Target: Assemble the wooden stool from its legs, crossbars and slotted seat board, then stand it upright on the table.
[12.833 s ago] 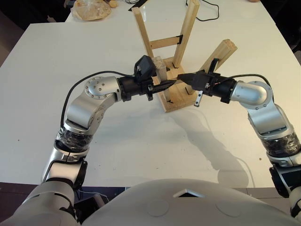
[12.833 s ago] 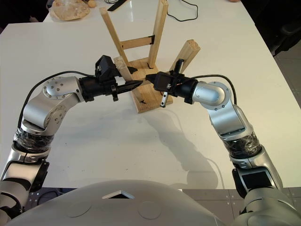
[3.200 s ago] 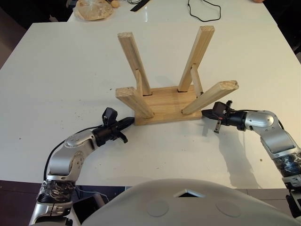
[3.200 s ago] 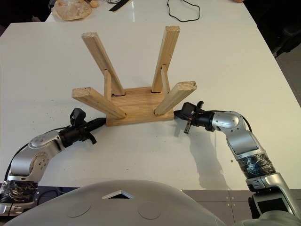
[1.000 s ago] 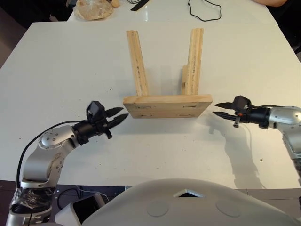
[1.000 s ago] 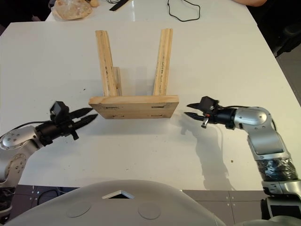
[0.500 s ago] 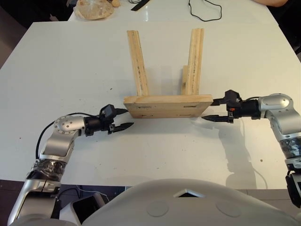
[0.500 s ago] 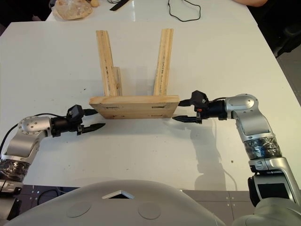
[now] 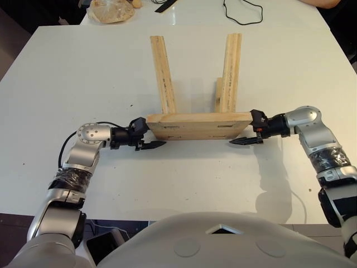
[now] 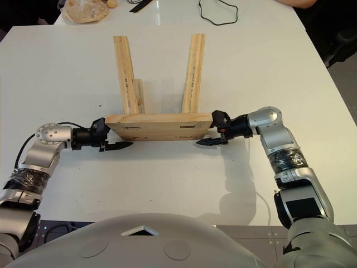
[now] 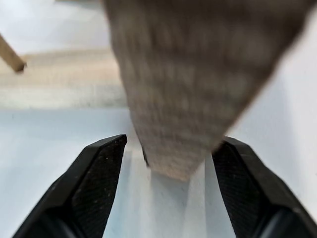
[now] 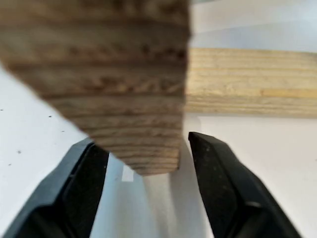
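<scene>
Left eye view: the stool (image 9: 196, 84) lies on its side on the worktop (image 9: 67, 72), legs pointing away. The left gripper (image 9: 155, 132) and right gripper (image 9: 241, 127), both open, straddle the seat board's (image 9: 198, 125) ends. Close both evenly, then pivot together so the legs land square.

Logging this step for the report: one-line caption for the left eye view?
Open left gripper and right gripper straddle opposite ends of the seat board, stool on its side.

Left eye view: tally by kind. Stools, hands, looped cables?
Stool: 1, lying on its side
Hands: 2, left hand and right hand, both open, one at each side of the stool
Looped black cable: 1, at the table's far edge
Total: 4
</scene>
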Motion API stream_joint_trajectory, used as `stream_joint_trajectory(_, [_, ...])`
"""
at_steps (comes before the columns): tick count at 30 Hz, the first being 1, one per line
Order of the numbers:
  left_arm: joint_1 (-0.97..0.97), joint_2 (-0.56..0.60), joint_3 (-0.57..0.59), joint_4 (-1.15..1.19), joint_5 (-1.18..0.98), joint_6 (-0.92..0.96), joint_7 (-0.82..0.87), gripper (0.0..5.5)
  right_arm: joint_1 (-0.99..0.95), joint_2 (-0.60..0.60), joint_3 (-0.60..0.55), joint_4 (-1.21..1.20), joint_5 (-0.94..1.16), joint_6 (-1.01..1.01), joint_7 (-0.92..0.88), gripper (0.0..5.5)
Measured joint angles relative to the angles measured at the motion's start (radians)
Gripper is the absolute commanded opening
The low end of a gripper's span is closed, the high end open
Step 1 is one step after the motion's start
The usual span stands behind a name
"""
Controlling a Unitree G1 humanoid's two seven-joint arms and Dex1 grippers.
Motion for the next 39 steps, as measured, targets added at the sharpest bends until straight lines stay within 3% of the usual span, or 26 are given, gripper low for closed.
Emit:
stream_joint_trajectory(5, [-0.021, -0.002, -0.004, 0.025, 0.000, -0.018, -0.049, 1.74, -0.027, 0.028, -0.005, 0.063, 0.002, -0.005, 0.015, 1.52])
stream_joint_trajectory(8, [-0.022, -0.002, -0.001, 0.023, -0.015, 0.005, -0.066, 1.41, -0.037, 0.031, -0.009, 0.074, 0.002, 0.008, 0.023, 1.51])
stream_joint_trajectory(16, [0.022, 0.022, 0.135, -0.212, -0.275, 0.418, -0.101, 1.40, -0.015, -0.042, -0.124, -0.129, 0.182, 0.311, 0.104, 1.48])
stream_joint_trajectory(23, [0.069, 0.020, 0.223, -0.316, -0.526, 0.568, -0.051, 1.41, 0.069, -0.080, -0.250, -0.291, 0.423, 0.575, 0.079, 1.48])
stream_joint_trajectory(27, [0.090, -0.029, 0.264, -0.336, -0.741, 0.585, 0.065, 1.51, 0.116, -0.058, -0.318, -0.320, 0.667, 0.638, -0.021, 1.48])
stream_joint_trajectory(31, [0.099, -0.154, 0.299, -0.365, -0.945, 0.562, 0.254, 1.50, 0.136, 0.020, -0.354, -0.323, 0.929, 0.672, -0.222, 1.48])
stream_joint_trajectory(39, [0.054, -0.439, 0.346, -0.406, -1.225, 0.439, 0.824, 1.47, 0.113, 0.341, -0.367, -0.404, 1.231, 0.616, -0.827, 1.45])
